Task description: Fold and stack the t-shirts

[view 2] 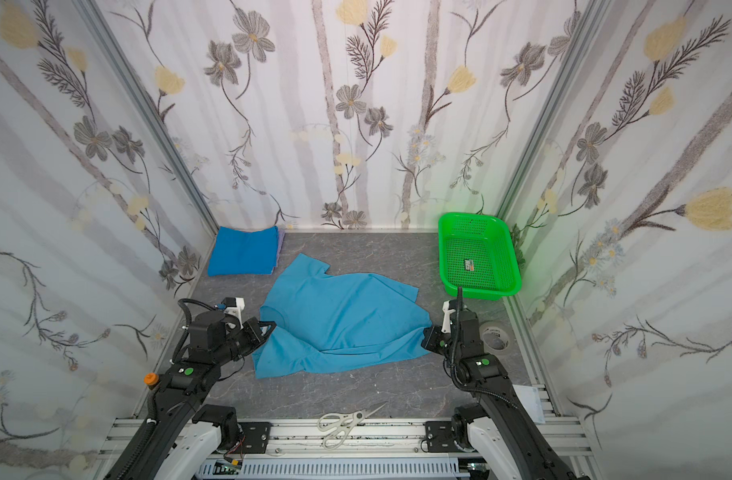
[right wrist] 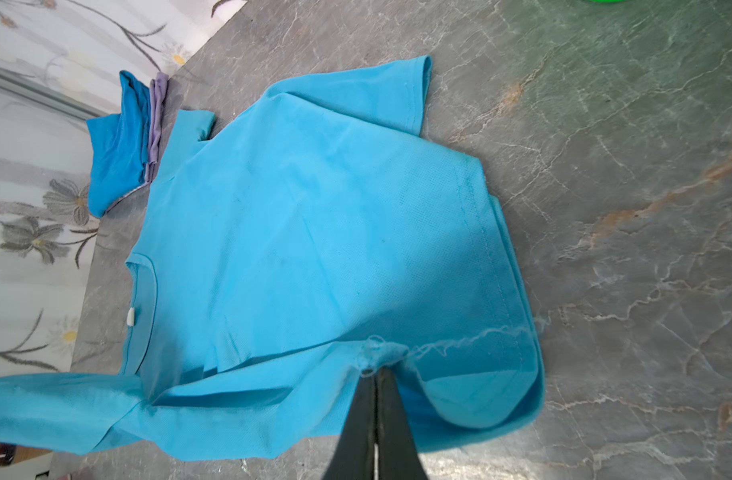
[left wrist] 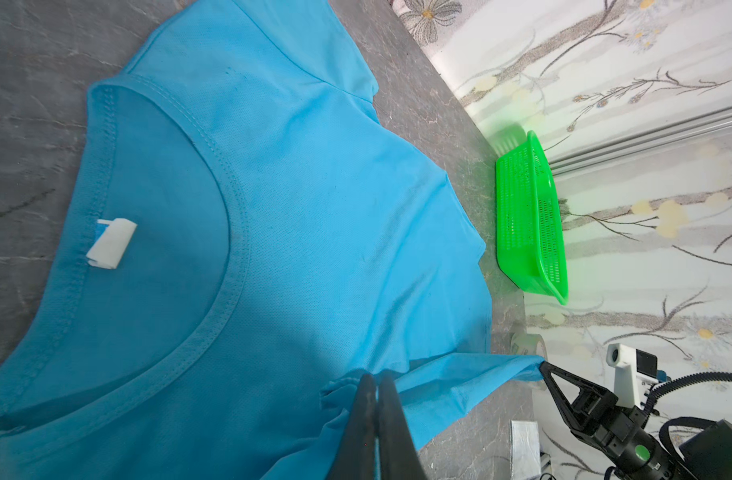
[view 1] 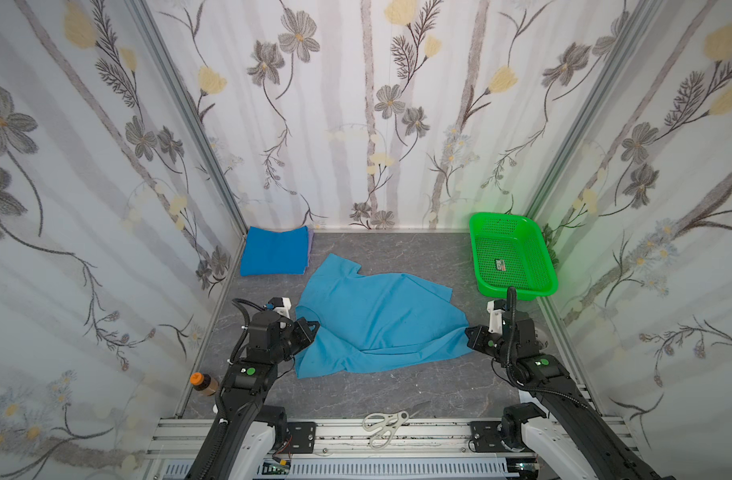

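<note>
Pinching the light blue shirt [view 1: 377, 316], both my pincers are clamped on it: my left pincer [left wrist: 376, 380] by the neck hole, my right pincer [right wrist: 376, 374] at the bottom edge. The shirt lies rumpled between them. Beyond my left pincer sits a folded shirt pile [view 1: 273, 251], beyond my right a green basket [view 1: 518, 294].

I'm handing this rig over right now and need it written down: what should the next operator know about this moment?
Left gripper: shut on the light blue t-shirt, on its near edge by the collar.
Right gripper: shut on the same shirt's near edge, by the hem.
That shirt lies spread and unfolded mid-table.
Done: royal blue t-shirt folded on top of a lilac t-shirt, far left corner.
Left: fold the light blue one and add it to the stack.
The green basket holds no shirts.
</note>
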`<state>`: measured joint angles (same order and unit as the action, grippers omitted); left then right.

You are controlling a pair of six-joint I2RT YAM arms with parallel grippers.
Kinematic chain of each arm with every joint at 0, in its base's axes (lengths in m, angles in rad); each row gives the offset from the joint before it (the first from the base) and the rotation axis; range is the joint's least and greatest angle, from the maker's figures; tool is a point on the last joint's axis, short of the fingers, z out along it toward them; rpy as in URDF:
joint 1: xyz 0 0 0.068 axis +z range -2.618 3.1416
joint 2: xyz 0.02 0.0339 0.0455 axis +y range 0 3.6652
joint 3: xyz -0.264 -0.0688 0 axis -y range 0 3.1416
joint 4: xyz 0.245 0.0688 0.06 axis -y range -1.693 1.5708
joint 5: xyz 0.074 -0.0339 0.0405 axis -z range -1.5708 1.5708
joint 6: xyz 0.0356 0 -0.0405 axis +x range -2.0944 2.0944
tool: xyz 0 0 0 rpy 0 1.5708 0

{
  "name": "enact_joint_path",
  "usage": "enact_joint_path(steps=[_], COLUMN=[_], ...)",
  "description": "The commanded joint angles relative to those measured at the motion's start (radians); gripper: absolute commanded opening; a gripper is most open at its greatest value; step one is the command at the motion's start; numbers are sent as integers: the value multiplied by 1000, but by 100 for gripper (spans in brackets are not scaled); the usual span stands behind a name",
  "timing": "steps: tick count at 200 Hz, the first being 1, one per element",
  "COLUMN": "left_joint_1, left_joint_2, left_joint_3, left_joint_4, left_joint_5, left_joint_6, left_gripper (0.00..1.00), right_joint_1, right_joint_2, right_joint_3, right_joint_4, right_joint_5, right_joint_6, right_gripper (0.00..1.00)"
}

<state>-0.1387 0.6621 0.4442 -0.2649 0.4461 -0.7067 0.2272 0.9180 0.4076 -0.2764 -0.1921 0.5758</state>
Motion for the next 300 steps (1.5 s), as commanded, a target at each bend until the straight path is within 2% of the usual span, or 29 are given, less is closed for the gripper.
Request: enact_joint_path(steps=[1, 53, 102, 150, 179, 198, 211, 231, 250, 270, 300], left_joint_1=[-1, -1, 0, 8, 11, 13, 13, 2, -2, 8, 25], left_joint_2=[48, 238, 422, 533, 515, 578, 675, 791, 773, 649, 528], left_joint_3=[0, 51, 134, 217, 236, 394, 516, 681, 749, 710, 630], left_joint_4=[59, 180, 240, 233, 291, 195, 191, 223, 198, 128, 68], left_joint_5=[-8, -22, -92, -149, -80, -52, 18, 98, 86, -13, 3], left_joint_6=[12, 44, 75, 115, 119, 169, 173, 152, 153, 201, 219], left_gripper=[0, 0, 0, 0, 0, 0, 0, 0, 0, 0, 0], right_joint_1=[0, -4, -22, -30, -33, -90, -157, -225, -216, -200, -190], right_joint_2=[33, 188, 478, 579, 494, 410, 449, 590, 594, 476, 318], right_joint_3=[-6, 43, 134, 179, 161, 202, 322, 621, 786, 698, 447], right_joint_4=[110, 224, 311, 348, 368, 354, 303, 201, 175, 225, 214], right_joint_5=[-9, -25, -79, -65, -52, -31, -69, -173, -218, -228, -244], right_joint_6=[23, -14, -43, -55, -78, -134, -163, -207, -215, -226, -205], right_gripper=[0, 0, 0, 0, 0, 0, 0, 0, 0, 0, 0])
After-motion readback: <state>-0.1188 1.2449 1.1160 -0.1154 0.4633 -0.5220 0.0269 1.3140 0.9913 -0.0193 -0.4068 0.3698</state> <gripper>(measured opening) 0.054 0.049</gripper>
